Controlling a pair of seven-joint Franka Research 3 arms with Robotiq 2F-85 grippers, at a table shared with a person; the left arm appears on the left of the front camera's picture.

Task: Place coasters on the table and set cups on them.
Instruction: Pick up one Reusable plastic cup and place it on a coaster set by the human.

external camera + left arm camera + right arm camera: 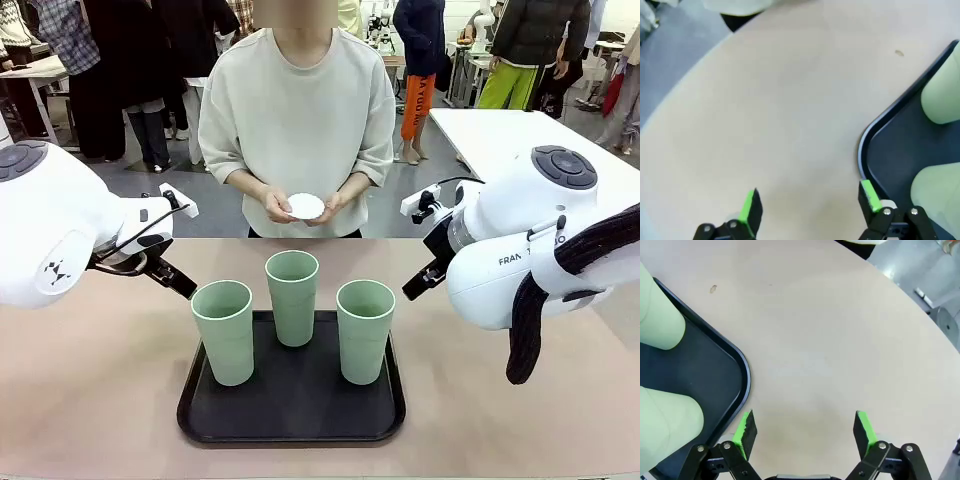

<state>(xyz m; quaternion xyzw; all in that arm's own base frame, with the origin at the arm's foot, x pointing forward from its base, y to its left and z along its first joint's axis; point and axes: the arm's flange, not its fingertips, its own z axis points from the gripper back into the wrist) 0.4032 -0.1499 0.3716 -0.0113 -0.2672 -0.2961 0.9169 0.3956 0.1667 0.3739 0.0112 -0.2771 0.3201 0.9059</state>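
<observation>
While cups (292,300) occupy the tray (290,415), hands (275,203) hold seemingly stacked coasters (305,206)

A grey floor (215,220) is stretching out behind the work area. A white table (500,135) is standing at the right, and people (130,60) are standing about farther back.

The left gripper (809,200) hangs with its jaws spread wide over the table (790,100). Its right finger is just beside a rounded corner of the black tray (866,145), where three cups (941,95) stand.
</observation>
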